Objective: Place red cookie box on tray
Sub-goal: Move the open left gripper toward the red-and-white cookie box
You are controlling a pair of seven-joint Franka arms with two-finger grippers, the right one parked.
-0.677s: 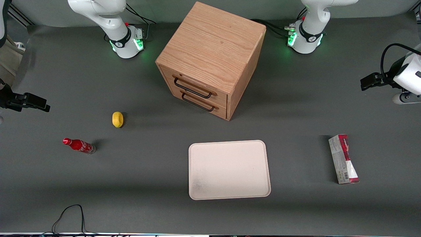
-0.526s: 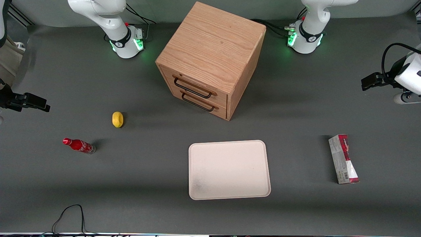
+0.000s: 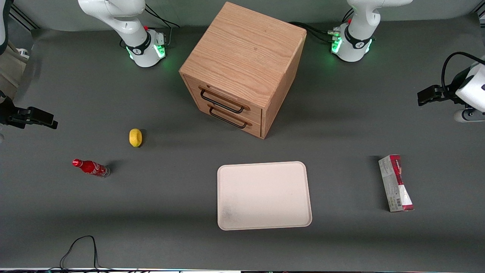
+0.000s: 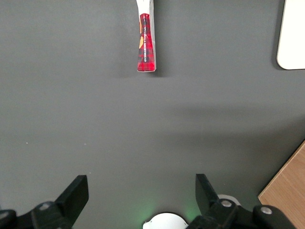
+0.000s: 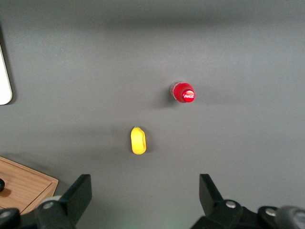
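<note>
Tool [image 4: 138, 193] spread above bare table, away from slim carton red cookie box [image 3: 395, 183].

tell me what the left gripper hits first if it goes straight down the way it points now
Probably only bare table. The open gripper points down at empty mat; the red cookie box lies off that line, nearer the front camera. Depth is unclear.

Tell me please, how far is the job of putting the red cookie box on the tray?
Nothing is done yet. The red cookie box lies on the table toward the working arm's end, apart from the tray, which holds nothing. In hand: the gripper hangs over bare table with jaws open, farther from the front camera than the box and not touching it. Left: reach the box, grasp it, carry it and set it on the tray.
</note>
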